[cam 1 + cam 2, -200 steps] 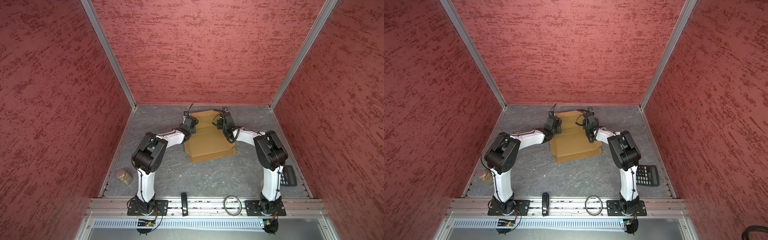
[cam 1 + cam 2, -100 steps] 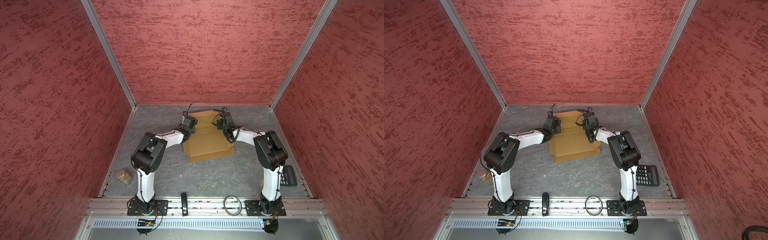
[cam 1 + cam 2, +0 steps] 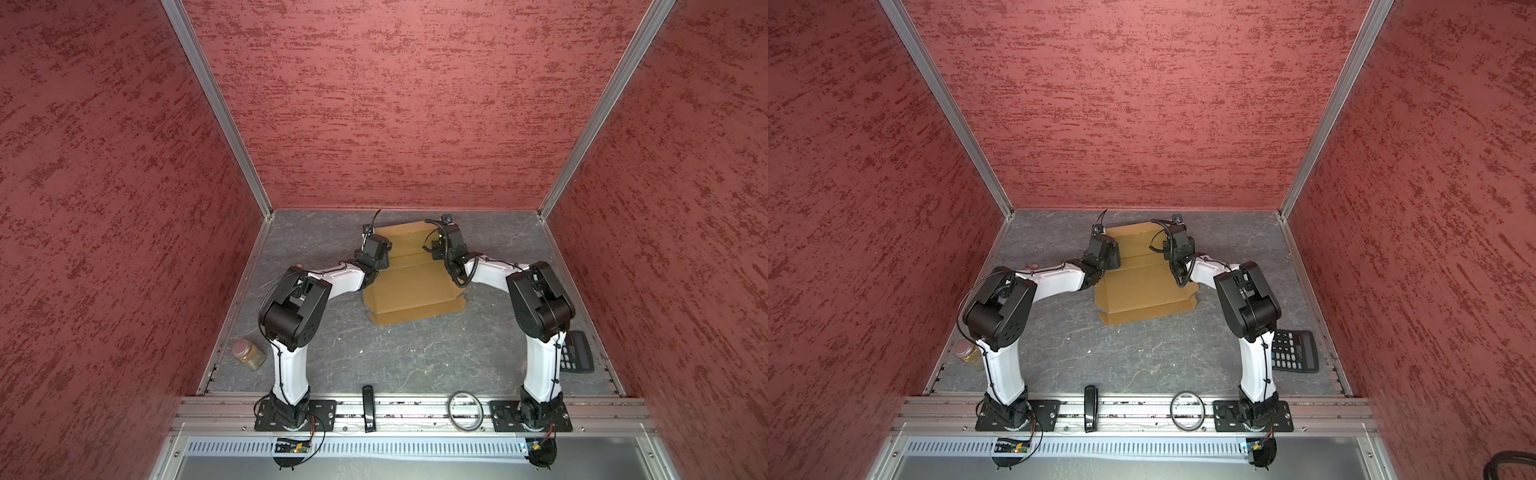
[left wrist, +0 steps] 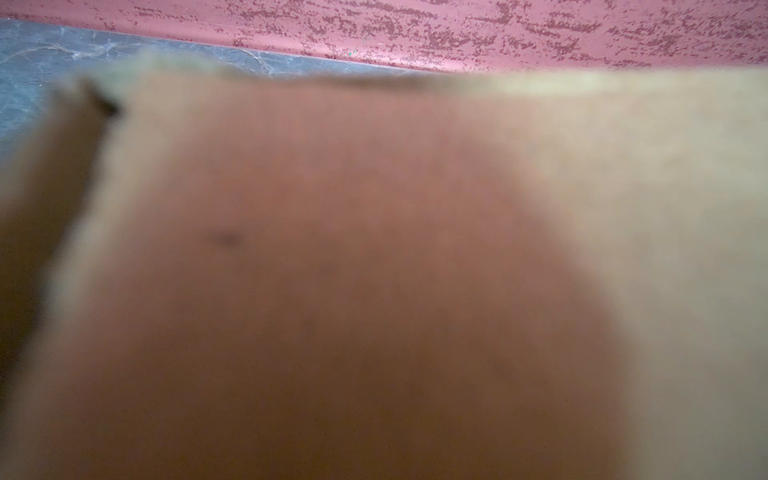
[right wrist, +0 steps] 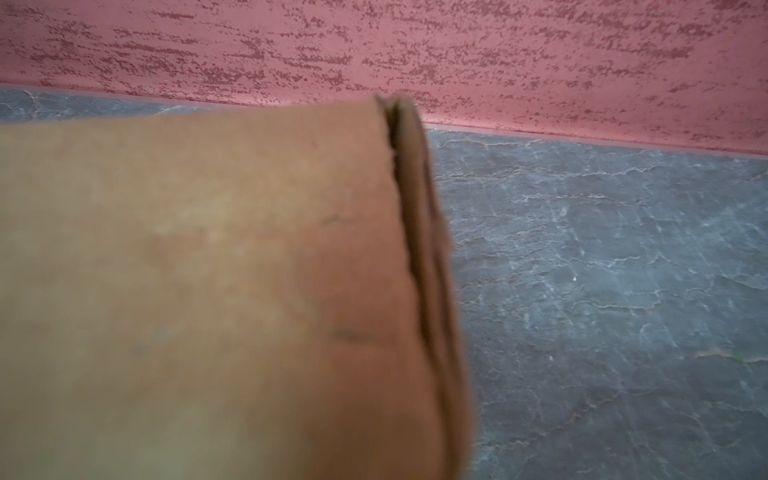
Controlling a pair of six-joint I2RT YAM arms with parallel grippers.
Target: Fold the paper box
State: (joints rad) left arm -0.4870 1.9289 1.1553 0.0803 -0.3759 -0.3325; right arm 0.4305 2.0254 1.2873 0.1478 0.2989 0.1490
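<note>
No legible text, label or number in any view.

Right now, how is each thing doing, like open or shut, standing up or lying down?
paper box: partly folded, near flap flat on the table.
jar: standing upright.
calculator: lying flat, keys up.
ring: lying flat on the front rail.
left gripper: at the box, fingers hidden, cannot tell.
right gripper: at the box, shut.
</note>
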